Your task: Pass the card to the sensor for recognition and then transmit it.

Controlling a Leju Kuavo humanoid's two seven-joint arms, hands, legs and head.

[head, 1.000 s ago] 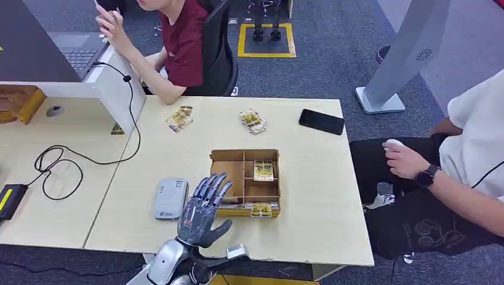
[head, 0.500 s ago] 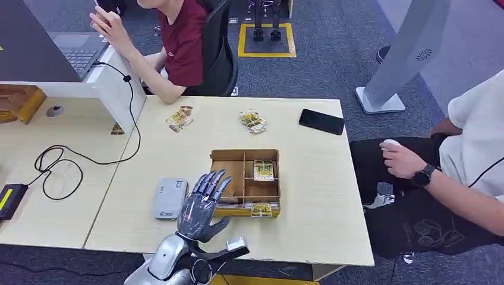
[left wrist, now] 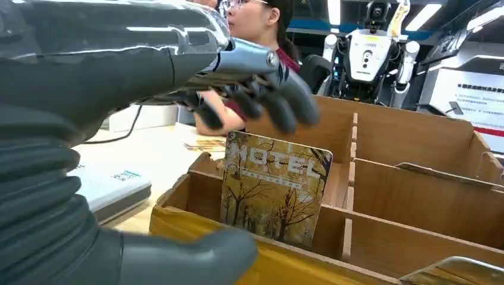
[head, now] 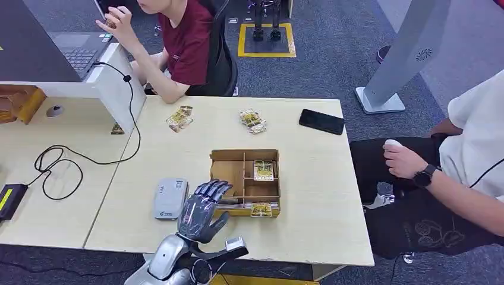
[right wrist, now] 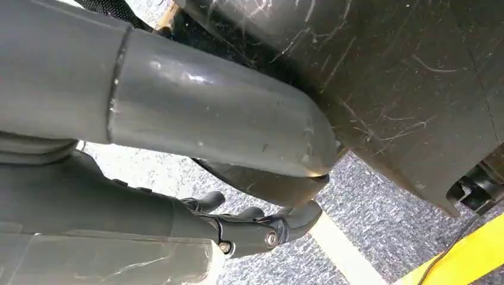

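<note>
Far left on the table (head: 71,225): black adapter (head: 9,199) at the edge, a looped black cable (head: 59,169) running up to a white stand (head: 116,89) with a laptop (head: 77,53) on it. A person in a red shirt (head: 187,44) sits behind it, one hand raised near the screen.

Near front edge: grey sensor (head: 170,198) lies flat. Just right of it the left hand (head: 201,209) hovers at the near left corner of the cardboard box (head: 245,181). Fingers (head: 215,189) apart, bent forward over the box's front wall, thumb (head: 220,221) out to the side; holds nothing. In the left wrist view the left hand (left wrist: 148,89) has its dark fingers (left wrist: 279,104) curled just above the card (left wrist: 274,187), thumb (left wrist: 190,261) low in front of the front wall; no contact visible.

The card, printed "HOTEL" with trees, stands upright in the box's (left wrist: 416,196) front slot. In the head view the front slot is partly hidden by the hand; another card (head: 263,170) lies in a right compartment and one (head: 261,208) sits at the front right.

Farther back on the table: two loose card stacks (head: 180,118) (head: 252,120), then a black phone (head: 321,121) near the right rear corner.

Right: a seated person in a white top (head: 475,136), hand with a watch (head: 427,175) on their lap.

Right hand (right wrist: 238,228) hangs over grey floor, fingers loosely curled, nothing in them.
</note>
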